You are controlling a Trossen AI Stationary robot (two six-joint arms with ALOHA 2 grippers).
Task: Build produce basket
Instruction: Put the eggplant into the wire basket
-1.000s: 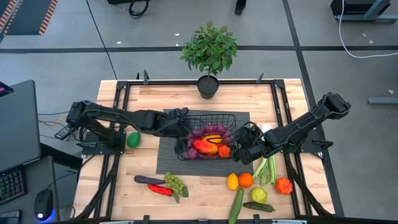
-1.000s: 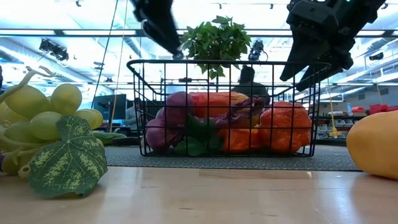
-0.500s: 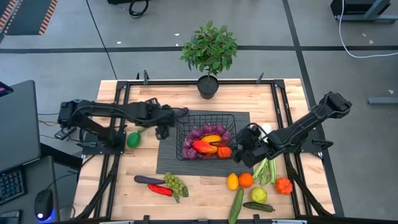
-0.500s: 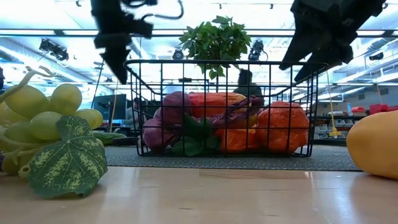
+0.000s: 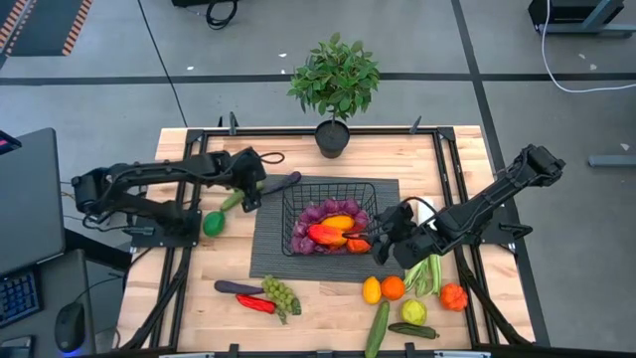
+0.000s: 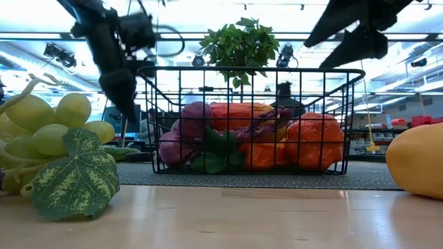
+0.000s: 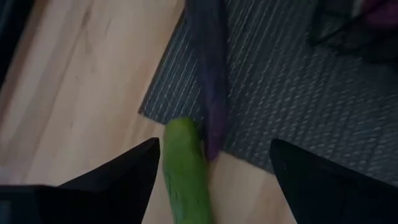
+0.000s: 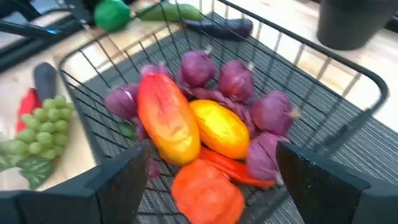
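Note:
The black wire basket (image 5: pixel 370 191) stands on the dark ribbed mat (image 5: pixel 266 254). It holds purple onions (image 8: pixel 236 78), a red-yellow pepper (image 8: pixel 165 121), a yellow fruit (image 8: pixel 221 127) and an orange piece (image 8: pixel 208 190). My left gripper (image 5: pixel 248 199) is open above the mat's far left corner. There a green cucumber (image 7: pixel 185 171) and a dark eggplant (image 7: pixel 210 74) lie end to end below its fingers. My right gripper (image 5: pixel 383 239) is open and empty above the basket's right side, looking in at the produce.
A potted plant (image 5: pixel 336 85) stands at the far edge. A green round fruit (image 5: pixel 213 223) lies left of the mat. Near the front lie an eggplant (image 5: pixel 237 287), a red pepper (image 5: pixel 255 303), green grapes (image 5: pixel 281 295), a lemon (image 5: pixel 372 289), an orange (image 5: pixel 393 287), a leek (image 5: pixel 425 270) and cucumbers (image 5: pixel 378 328).
My left gripper has gone from over the basket's far left corner toward the table's left edge and down, and now stands over the cucumber and eggplant. My right gripper has risen by the basket's right side.

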